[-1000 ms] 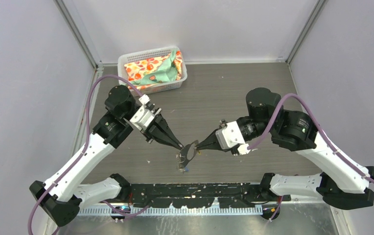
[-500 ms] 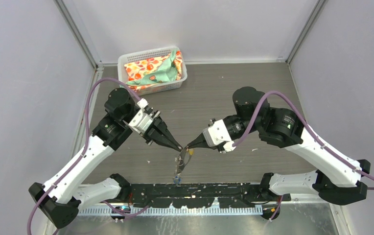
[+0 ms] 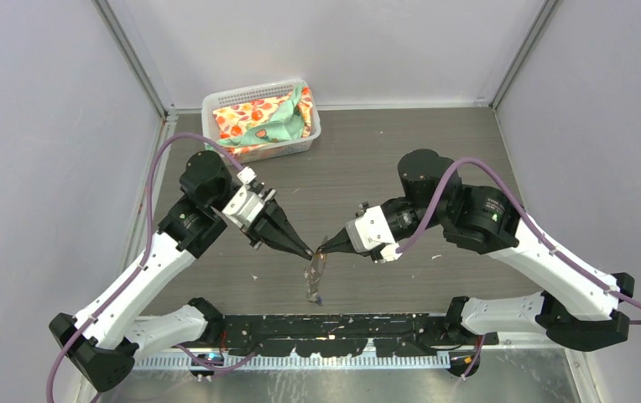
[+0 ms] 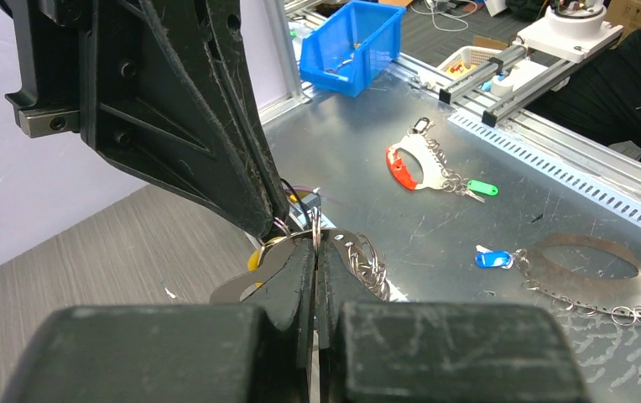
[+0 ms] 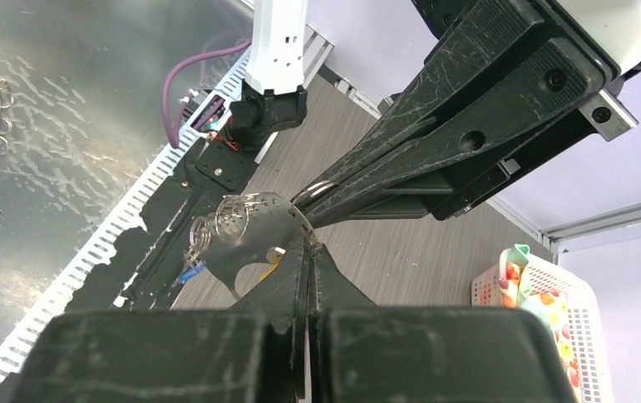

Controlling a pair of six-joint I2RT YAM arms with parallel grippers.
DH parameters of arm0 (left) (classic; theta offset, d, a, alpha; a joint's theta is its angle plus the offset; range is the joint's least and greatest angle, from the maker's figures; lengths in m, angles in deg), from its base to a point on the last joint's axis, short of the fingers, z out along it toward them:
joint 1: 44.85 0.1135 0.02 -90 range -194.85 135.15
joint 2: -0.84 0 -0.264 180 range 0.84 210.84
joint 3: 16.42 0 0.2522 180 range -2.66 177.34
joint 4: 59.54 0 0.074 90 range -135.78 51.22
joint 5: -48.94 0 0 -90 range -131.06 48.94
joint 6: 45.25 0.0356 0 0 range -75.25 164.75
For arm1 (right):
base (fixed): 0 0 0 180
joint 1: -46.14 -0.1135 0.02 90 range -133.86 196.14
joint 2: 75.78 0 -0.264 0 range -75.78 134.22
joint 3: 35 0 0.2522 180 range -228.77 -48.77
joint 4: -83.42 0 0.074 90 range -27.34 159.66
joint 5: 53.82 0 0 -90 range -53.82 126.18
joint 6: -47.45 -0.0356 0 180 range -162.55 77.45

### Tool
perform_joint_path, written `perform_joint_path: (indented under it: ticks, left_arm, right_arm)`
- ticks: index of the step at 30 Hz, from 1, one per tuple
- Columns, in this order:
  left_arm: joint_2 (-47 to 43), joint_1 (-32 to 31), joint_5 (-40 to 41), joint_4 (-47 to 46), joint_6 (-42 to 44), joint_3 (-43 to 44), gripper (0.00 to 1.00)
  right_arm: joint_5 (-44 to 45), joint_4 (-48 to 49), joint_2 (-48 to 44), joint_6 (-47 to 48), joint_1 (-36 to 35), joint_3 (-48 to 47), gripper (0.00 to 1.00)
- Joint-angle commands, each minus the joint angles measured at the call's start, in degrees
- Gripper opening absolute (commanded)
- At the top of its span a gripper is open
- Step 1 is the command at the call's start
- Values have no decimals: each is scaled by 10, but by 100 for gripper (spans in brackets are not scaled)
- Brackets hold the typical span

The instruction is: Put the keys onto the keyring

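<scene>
walls (image 3: 40,126): plain pale grey, three sides | corner posts (image 3: 132,54): bare metal | table (image 3: 401,159): grey wood-grain top | back left: white basket (image 3: 284,144) with flowered cloth (image 3: 267,117) | beyond: shiny metal bench (image 4: 359,168), blue bin (image 4: 351,46) | light: even

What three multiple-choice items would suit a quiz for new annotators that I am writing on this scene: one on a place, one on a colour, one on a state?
1. Where on the table is the white basket?
A. far left corner
B. near right corner
C. centre

2. What colour are the cables on the arms?
A. green
B. purple
C. orange

3. How do the left gripper and right gripper stand?
A. both wide open
B. left shut, right open
C. both shut, tips at the keyring

Answers:
1 A: the top view shows it by the back left frame post.
2 B: purple loops run along both arms.
3 C: each wrist view shows its own fingers pressed together at the metal piece.
</scene>
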Motion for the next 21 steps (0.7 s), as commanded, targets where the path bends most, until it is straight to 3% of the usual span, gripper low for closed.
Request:
perform_joint_path:
  ticks: [1, 21]
  left_arm:
    - [-8, -2, 10, 1, -6, 4, 0]
    - [-9, 0, 24, 5, -28, 4, 0]
  right_arm:
    - [9, 30, -13, 9, -5, -20, 1]
    - [-10, 31, -25, -2, -5, -24, 1]
